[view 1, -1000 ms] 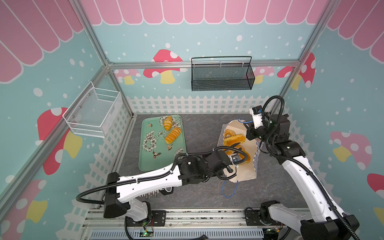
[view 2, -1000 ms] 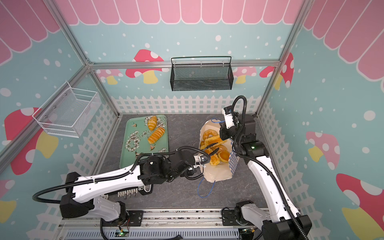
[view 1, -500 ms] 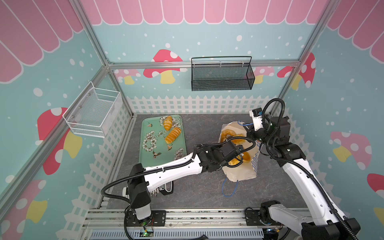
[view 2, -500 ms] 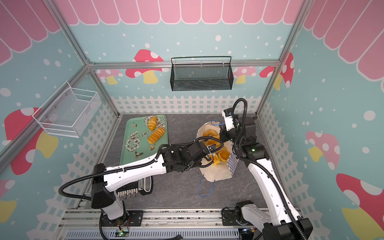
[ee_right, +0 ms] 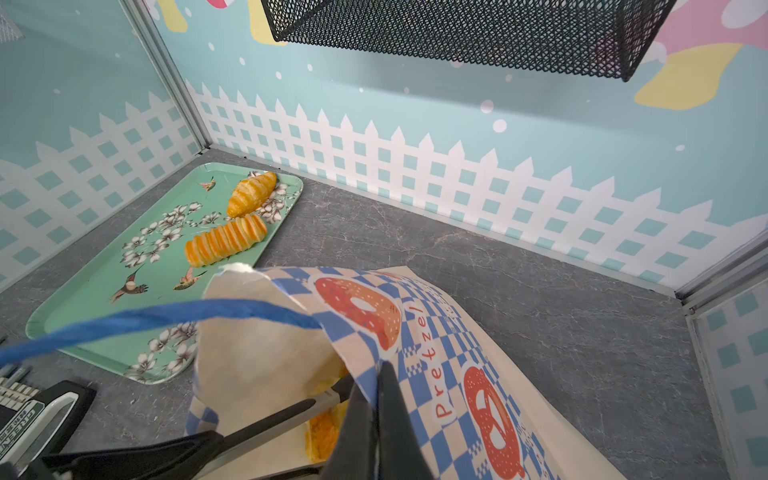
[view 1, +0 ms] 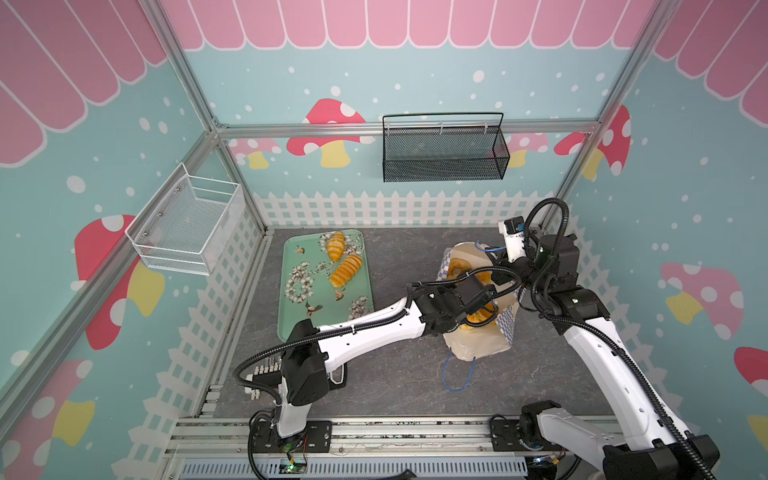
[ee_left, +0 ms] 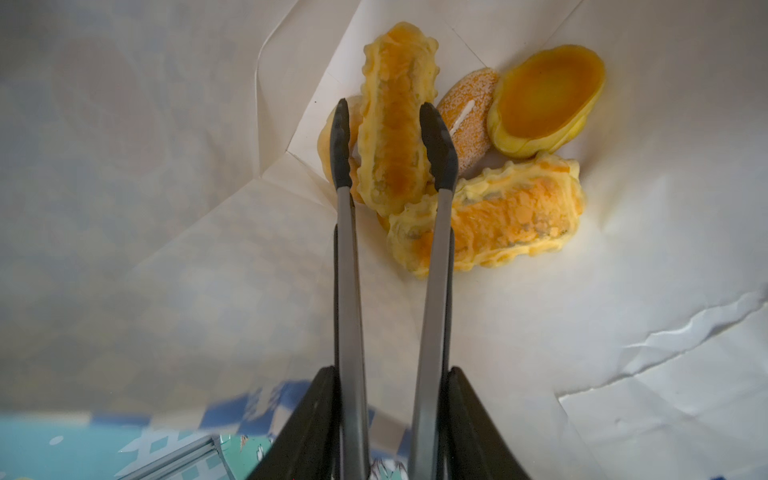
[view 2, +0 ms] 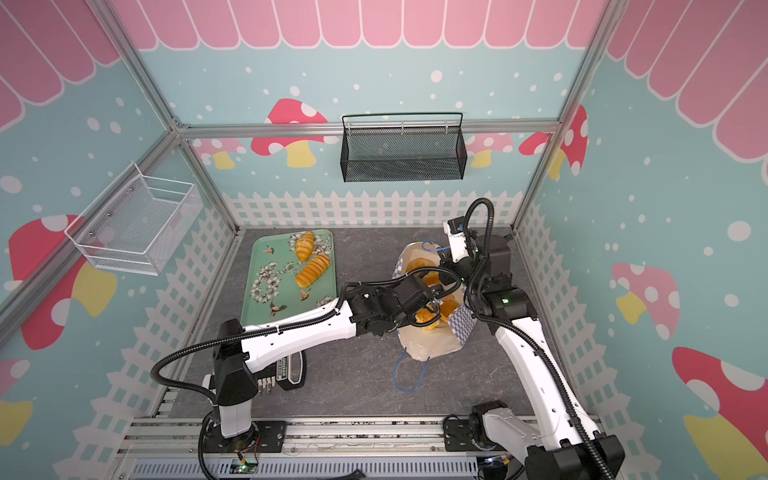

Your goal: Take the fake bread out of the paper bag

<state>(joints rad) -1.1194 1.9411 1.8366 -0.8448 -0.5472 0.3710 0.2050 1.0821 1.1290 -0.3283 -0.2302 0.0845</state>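
The paper bag [view 1: 478, 347] stands on the worktop [view 1: 407, 266], mouth open, cream with a blue checkered band and orange logos. Inside lie two long loaves [ee_left: 392, 124], a sugared bun [ee_left: 467, 116] and a tart [ee_left: 548, 99]. A croissant [view 1: 335, 246] and a ribbed loaf [view 1: 346, 271] lie on the tray [view 1: 359, 291].

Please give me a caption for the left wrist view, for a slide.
The left gripper holds tongs astride a long pastry inside the paper bag.
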